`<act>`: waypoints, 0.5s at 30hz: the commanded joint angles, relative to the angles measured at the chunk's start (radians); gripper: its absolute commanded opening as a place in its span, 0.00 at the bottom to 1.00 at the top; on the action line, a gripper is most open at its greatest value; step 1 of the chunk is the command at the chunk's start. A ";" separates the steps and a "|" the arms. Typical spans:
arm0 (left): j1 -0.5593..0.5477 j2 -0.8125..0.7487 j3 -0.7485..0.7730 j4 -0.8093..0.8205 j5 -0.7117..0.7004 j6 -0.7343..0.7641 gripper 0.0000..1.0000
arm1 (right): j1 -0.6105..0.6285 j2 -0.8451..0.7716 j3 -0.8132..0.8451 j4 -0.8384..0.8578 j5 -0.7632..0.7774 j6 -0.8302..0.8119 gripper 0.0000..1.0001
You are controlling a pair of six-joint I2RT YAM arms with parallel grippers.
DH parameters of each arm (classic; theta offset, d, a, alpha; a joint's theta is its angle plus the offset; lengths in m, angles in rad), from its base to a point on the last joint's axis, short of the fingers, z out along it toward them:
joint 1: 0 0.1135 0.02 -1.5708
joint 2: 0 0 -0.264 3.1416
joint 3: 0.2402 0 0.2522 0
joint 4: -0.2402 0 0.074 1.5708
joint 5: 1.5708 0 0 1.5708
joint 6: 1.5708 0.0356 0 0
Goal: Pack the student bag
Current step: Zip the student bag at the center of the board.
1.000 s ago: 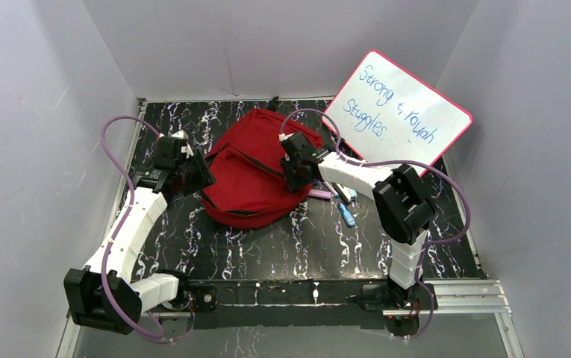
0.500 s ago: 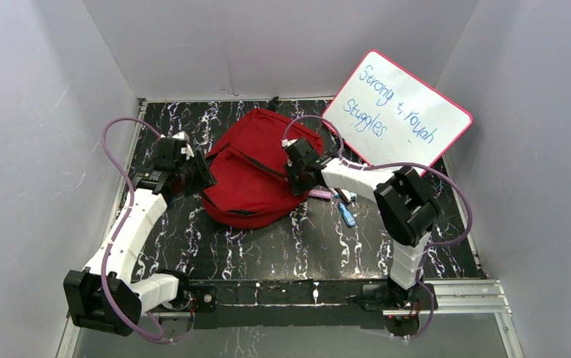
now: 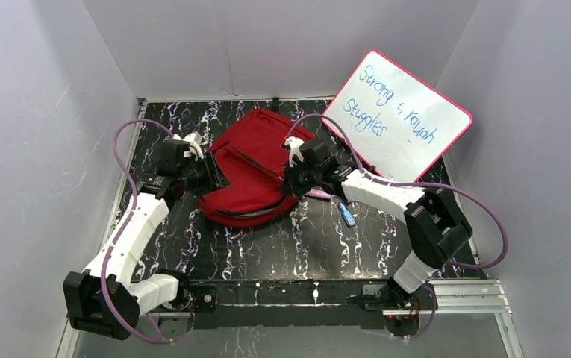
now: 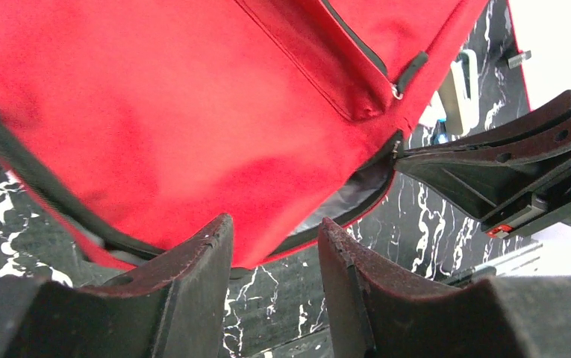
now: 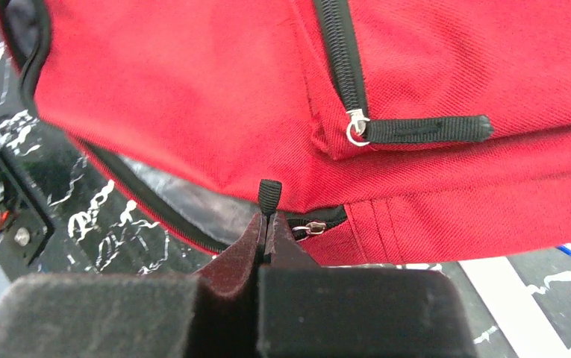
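The student bag is a red backpack lying flat in the middle of the black marbled table, its main zipper partly undone so grey lining shows. My right gripper is at the bag's right side, shut on the black fabric pull tab of the main zipper. The front pocket's zipper pull lies just above it. My left gripper is open at the bag's left edge, with only table between its fingers. The bag lies just beyond the tips.
A pink-framed whiteboard with blue writing leans at the back right. A pink pen, a blue item and other small items lie on the table to the right of the bag, under my right arm. Grey walls close in three sides.
My right gripper has shut on the zipper's pull tab, and its elbow has swung out to the right. My left gripper has moved right, closer to the bag's edge.
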 commanded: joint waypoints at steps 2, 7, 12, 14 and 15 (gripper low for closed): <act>-0.046 -0.023 -0.029 0.039 0.040 -0.005 0.43 | 0.027 -0.022 -0.016 0.100 -0.205 -0.043 0.00; -0.083 -0.034 -0.050 0.063 0.046 -0.046 0.43 | 0.038 -0.043 -0.057 0.157 -0.217 -0.034 0.00; -0.133 -0.067 -0.075 0.123 0.000 -0.241 0.44 | 0.038 -0.064 -0.106 0.208 -0.187 -0.021 0.00; -0.162 -0.070 -0.092 0.155 -0.028 -0.344 0.45 | 0.038 -0.068 -0.122 0.230 -0.175 -0.016 0.00; -0.177 -0.066 -0.098 0.174 -0.037 -0.393 0.45 | 0.037 -0.071 -0.132 0.244 -0.168 -0.013 0.00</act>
